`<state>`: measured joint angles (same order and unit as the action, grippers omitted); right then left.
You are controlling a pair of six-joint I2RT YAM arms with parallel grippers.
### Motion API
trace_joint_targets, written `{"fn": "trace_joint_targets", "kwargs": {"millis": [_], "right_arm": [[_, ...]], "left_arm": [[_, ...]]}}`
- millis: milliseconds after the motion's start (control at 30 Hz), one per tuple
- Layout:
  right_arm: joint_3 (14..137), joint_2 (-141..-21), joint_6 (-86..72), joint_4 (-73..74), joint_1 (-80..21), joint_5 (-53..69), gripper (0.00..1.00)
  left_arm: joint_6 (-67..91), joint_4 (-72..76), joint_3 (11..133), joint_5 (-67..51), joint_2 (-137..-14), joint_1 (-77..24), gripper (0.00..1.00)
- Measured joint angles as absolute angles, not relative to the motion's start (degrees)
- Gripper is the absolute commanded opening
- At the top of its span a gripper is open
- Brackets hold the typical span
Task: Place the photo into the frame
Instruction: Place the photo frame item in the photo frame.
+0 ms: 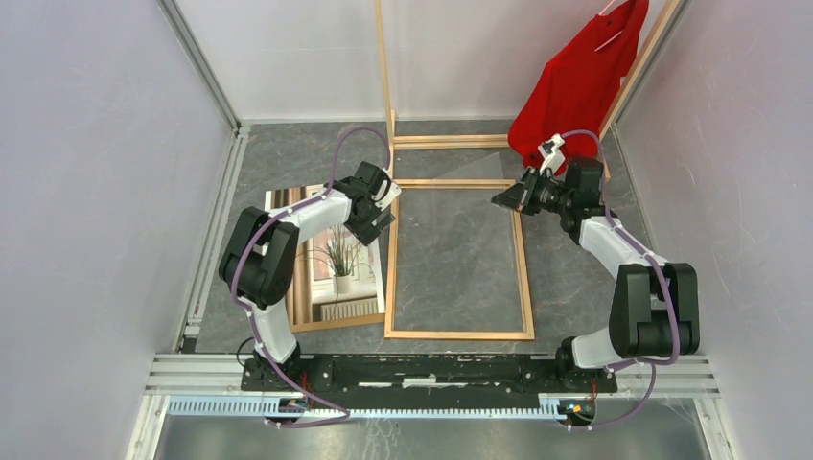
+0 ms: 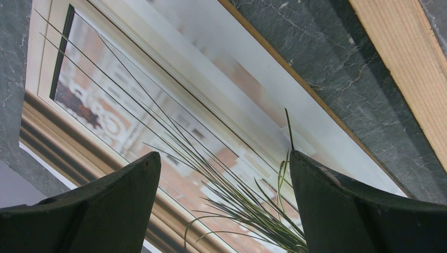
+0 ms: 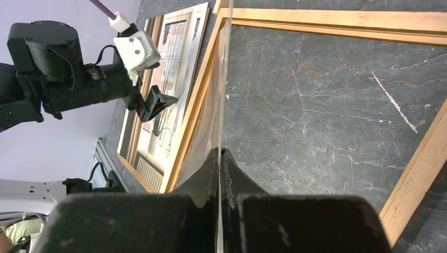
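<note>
- Photo lies face up on the counter, just left of the frame.
- Left hand hovers over the photo's frame-side edge, fingers spread, holding nothing.
- Right hand, above the frame's far right corner, is clenched on a clear sheet tilted over the frame.

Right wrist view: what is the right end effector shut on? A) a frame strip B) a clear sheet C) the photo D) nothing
B: the right end effector is closed on the thin edge of a clear sheet, while the photo lies flat beside the frame.
</note>
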<state>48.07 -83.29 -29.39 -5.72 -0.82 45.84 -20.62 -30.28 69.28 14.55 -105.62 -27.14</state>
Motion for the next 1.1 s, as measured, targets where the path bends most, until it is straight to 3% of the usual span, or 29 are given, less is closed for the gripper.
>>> {"fn": "trace_joint_targets", "kwargs": {"millis": [833, 1100], "right_arm": [[43.0, -86.3, -44.2, -21.1, -0.2, 43.9, 0.0], [36.9, -88.3, -59.1, -40.4, 0.1, 46.5, 0.0]], "left_arm": [[-20.6, -30.2, 69.3, 14.5, -105.7, -27.1, 0.97], [-20.6, -30.2, 69.3, 14.5, -105.7, -27.1, 0.98]]}}
